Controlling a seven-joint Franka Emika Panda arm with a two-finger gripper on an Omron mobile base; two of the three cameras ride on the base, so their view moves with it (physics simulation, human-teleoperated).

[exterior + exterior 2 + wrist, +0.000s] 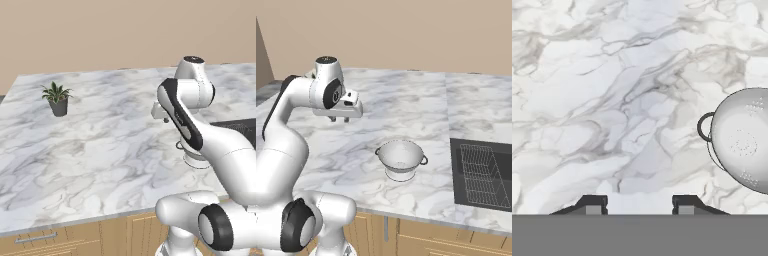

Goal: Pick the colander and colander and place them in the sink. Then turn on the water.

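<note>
A whitish perforated colander [401, 158] with a base ring and two loop handles stands upright on the marble counter. In the hand view the colander [745, 142] lies at the right edge, cut off by the frame. The arm hides most of the colander [193, 160] in the left base view. My gripper [340, 119] hovers over the counter to the left of the colander and well above it, pointing down. The gripper [639, 204] is open, with bare marble between its fingertips. The black sink [457, 170] is set into the counter at the right. The water is out of view.
A wire dish rack [483, 175] lies inside the sink basin. A small potted plant [57, 99] stands at the far left of the counter. The marble counter [100, 150] is wide, with wooden cabinet fronts [75, 240] below its front edge.
</note>
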